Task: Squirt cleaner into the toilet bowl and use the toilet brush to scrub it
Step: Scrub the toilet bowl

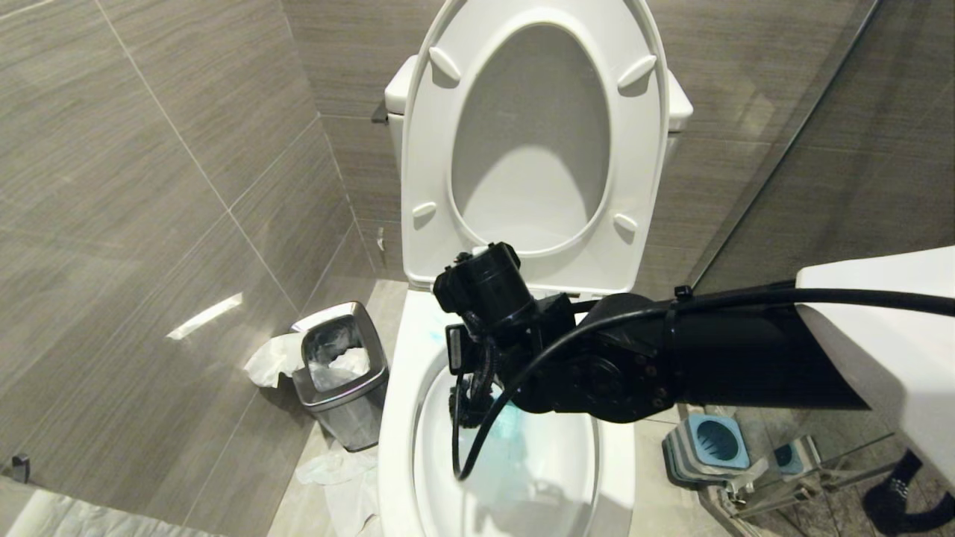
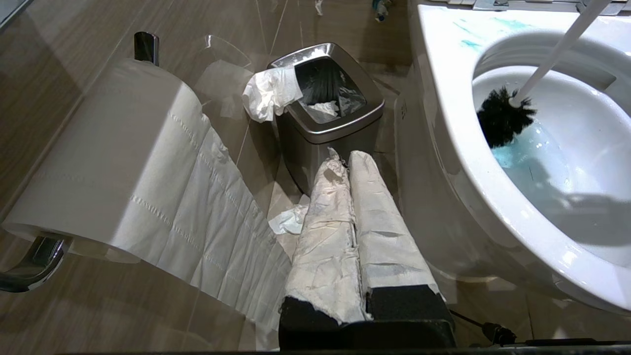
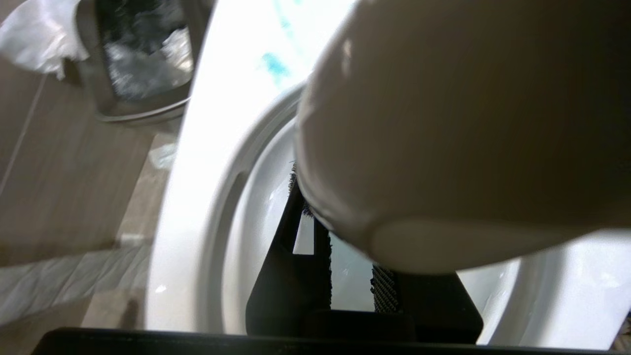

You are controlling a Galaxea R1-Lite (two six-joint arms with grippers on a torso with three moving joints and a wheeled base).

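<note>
The left gripper (image 2: 362,162), its two fingers wrapped in white paper tape, is hanging low beside the toilet with the fingers pressed together and nothing between them. Next to it a white paper roll (image 2: 106,162) is sitting on a chrome holder, its loose tail trailing down.

The right gripper (image 3: 345,276), on a black arm reaching in from the right, is pointing down over the bowl. Its black ribbed fingers (image 3: 383,288) are standing narrowly apart, gripping the long slim white handle of the toilet brush (image 2: 547,61). In the right wrist view the handle's rounded end is filling most of the picture, so the contact itself is partly hidden.

The brush is leaning at a slant into the oval white glossy ceramic toilet bowl (image 1: 522,462). Its round black bristle head (image 2: 503,118) is lying against the bowl's inner wall on the robot's left side, at the edge of the pale blue water. Blue streaks are showing on the flat rim behind the opening.

Just beside the toilet, on the left, a small square steel waste bin (image 1: 342,373) is standing on the tiled floor, crumpled white tissue hanging over its edge and lying around its base. On the right, a square blue-and-grey brush holder (image 1: 705,447) is standing near the glass partition.

Farther back, the white seat and lid (image 1: 533,142) are standing raised against the cistern. The cleaner is not in view.
</note>
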